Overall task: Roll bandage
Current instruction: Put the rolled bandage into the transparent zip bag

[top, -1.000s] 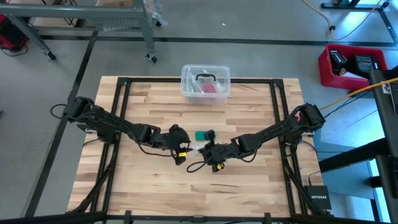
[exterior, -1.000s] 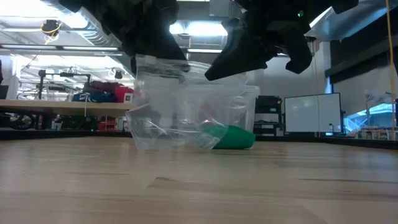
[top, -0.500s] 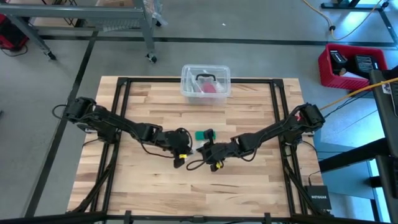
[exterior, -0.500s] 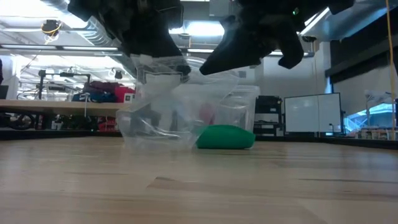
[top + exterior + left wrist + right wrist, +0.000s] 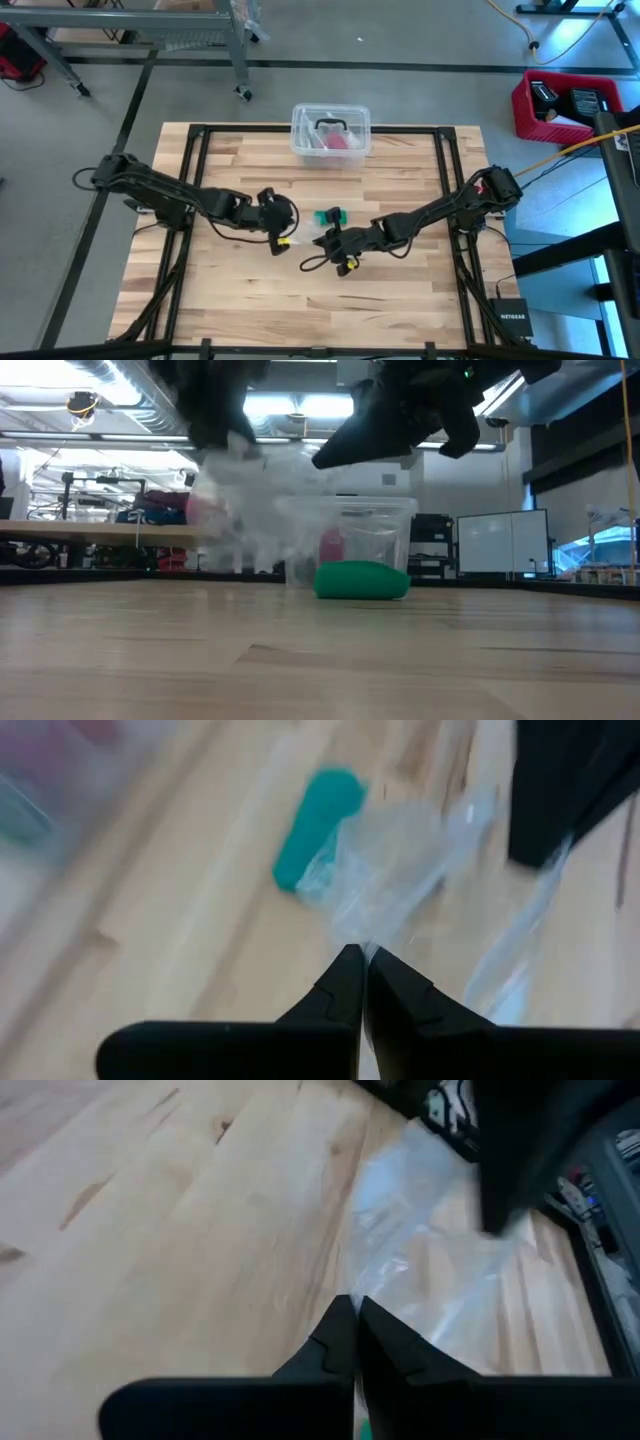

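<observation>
The teal-green bandage (image 5: 328,216) lies as a small wad on the wooden table, bare, between and just beyond both grippers; it also shows in the low view (image 5: 362,580) and the left wrist view (image 5: 318,828). A clear plastic bag (image 5: 304,238) spans the gap between my left gripper (image 5: 283,240) and my right gripper (image 5: 323,238). Both are shut on it, above the table. The bag is blurred in the low view (image 5: 250,500). My left gripper pinches a crumpled edge of the clear bag (image 5: 368,935) between its two fingertips, slanting down from the table's left. The bag is lifted off the table. My right gripper pinches the bag's opposite edge (image 5: 372,1285) between its fingertips, slanting down from the table's right; the film spreads out beyond the tips.
A clear lidded tub (image 5: 331,133) holding a pink-red item stands at the far middle of the table. A black frame (image 5: 196,150) runs around the tabletop. Cables trail below the right gripper (image 5: 318,264).
My left gripper has gone up and toward the table's left edge, drawing the clear bag with it. The bag, which stood on the table and covered part of the bandage, is now lifted clear of it. The bandage has stayed where it was. My right gripper has kept still.
</observation>
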Available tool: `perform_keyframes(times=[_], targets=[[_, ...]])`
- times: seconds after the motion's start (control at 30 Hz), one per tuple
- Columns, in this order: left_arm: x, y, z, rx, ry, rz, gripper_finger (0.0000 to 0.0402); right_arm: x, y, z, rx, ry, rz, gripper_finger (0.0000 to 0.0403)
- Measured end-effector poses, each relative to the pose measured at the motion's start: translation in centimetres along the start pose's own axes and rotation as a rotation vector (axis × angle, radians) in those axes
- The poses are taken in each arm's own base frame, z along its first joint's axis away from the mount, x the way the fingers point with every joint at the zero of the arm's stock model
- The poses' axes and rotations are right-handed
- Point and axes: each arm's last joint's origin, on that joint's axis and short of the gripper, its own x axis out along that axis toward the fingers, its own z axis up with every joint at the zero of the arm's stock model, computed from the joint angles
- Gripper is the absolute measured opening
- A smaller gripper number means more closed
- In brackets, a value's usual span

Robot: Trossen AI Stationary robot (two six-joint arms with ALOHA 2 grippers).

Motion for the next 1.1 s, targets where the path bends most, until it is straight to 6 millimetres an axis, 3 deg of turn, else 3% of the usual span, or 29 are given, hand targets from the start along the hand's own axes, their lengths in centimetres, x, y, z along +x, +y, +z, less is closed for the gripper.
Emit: perform_keyframes(times=[0.17, 0.33, 0.57, 0.67, 0.83, 1.1], targets=[[-2.7, 0.2, 2.2, 0.054, -0.116, 0.010, 0.0003, 0.1, -0.2, 0.4, -0.002, -0.047, -0.016, 0.0006], [-3.3, -0.2, 2.7, 0.079, -0.147, -0.011, 0.0003, 1.8, -0.2, 0.0, -0.008, -0.076, -0.073, 0.0006], [-2.0, -1.8, 0.6, 0.076, -0.074, -0.044, 0.0005, 5.7, -1.3, -2.3, 0.035, -0.100, -0.063, 0.0006], [-1.0, -2.2, -0.9, 0.084, -0.029, -0.026, 0.0005, 6.7, -1.3, -2.3, 0.046, -0.104, -0.038, 0.0007], [0.5, -2.5, -2.8, 0.063, -0.016, 0.064, 0.0005, 7.7, -0.8, -1.9, 0.055, -0.134, 0.027, 0.0007], [0.0, -3.7, -2.4, 0.137, -0.134, 0.022, 0.0005, 8.0, -0.8, -2.0, 0.058, -0.137, 0.047, 0.0007]])
